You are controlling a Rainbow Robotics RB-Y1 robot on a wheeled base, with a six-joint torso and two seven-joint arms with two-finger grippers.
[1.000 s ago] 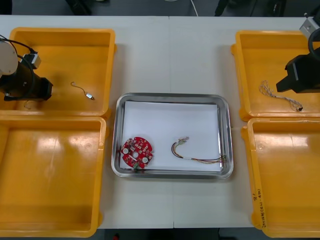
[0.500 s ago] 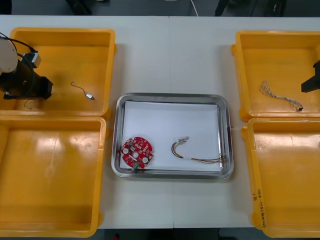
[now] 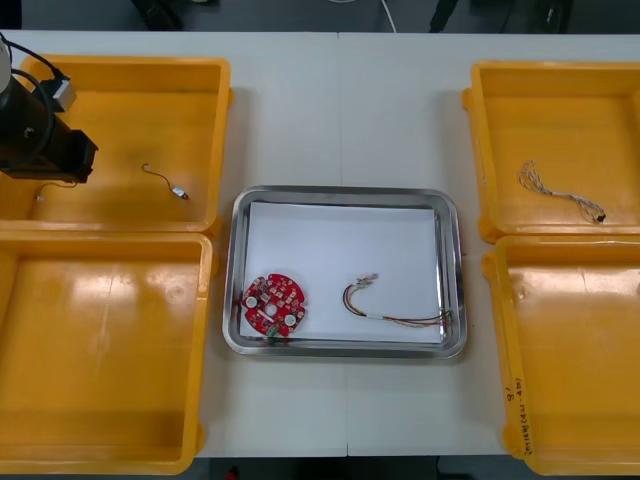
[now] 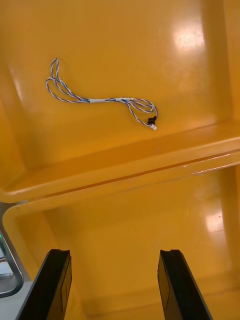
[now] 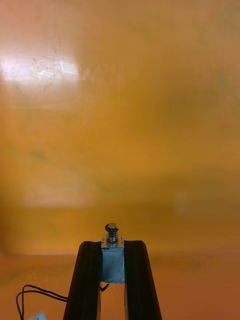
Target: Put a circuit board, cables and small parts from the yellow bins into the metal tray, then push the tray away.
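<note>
— Was the metal tray (image 3: 345, 191) reachable?
— Yes. Bare bench (image 3: 345, 110) lay open at upper centre. Inside it, a circuit board (image 3: 274, 306) took the lower left, a cable (image 3: 385, 308) the lower right; walls of the yellow bins (image 3: 222, 150) hemmed both sides.

- Left arm (image 3: 40, 150): enters at the left edge of the front view, its black wrist section reaching inward.
- Left gripper (image 5: 112, 245): the two black fingers (image 5: 90, 280) stand upright and parallel, clamped on a small metal part (image 5: 112, 262) that fills the narrow gap between them.
- Right gripper (image 4: 114, 255): the fingers are spread wide apart with nothing between them, and the wrist looks downward.
</note>
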